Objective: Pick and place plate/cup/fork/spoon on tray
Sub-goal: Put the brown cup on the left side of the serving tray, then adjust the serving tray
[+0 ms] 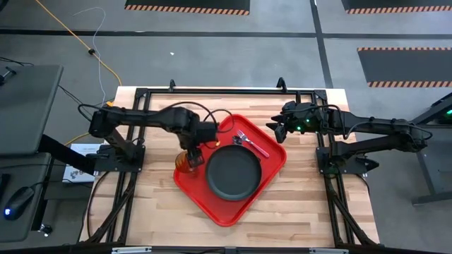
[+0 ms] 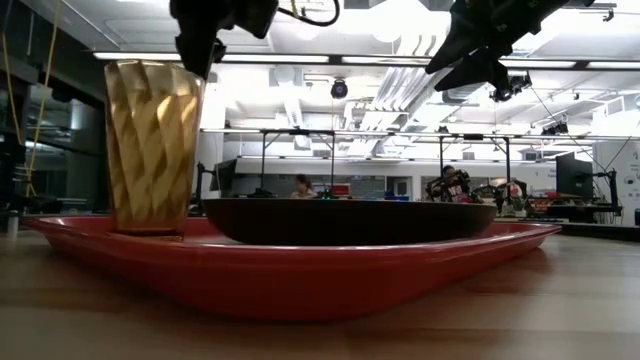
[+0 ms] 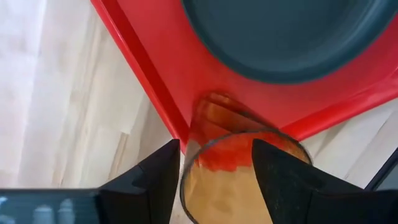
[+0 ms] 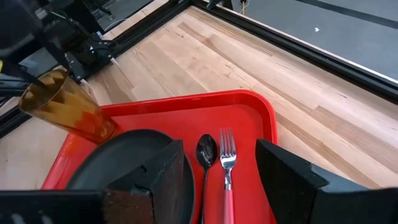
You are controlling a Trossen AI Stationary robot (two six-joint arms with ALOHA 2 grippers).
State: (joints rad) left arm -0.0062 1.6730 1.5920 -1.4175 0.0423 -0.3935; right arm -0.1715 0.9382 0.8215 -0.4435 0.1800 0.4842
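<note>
The red tray (image 1: 212, 201) lies askew in the middle of the table. On it are the dark plate (image 1: 233, 173), the pink-handled fork (image 1: 256, 146) and the spoon (image 1: 240, 140) beside it. The amber cup (image 1: 185, 164) stands upright on its base in the tray's left corner. My left gripper (image 1: 194, 152) is open just above the cup's rim (image 3: 249, 134), with one finger outside the rim and the other over the mouth. My right gripper (image 1: 279, 130) is open and empty, up in the air by the tray's far right corner. My left gripper points down over the cup's rim with its fingers spread apart. I cannot tell whether either finger (image 3: 165, 180) touches the rim. The cup stands on the tray on its own base (image 2: 148, 232).
The fork (image 4: 227, 162) and spoon (image 4: 206, 152) lie side by side near the tray's far rim (image 4: 249, 99). Bare wood lies around the tray. Black frame rails run along the table's far, left and right edges. People sit in the room far behind.
</note>
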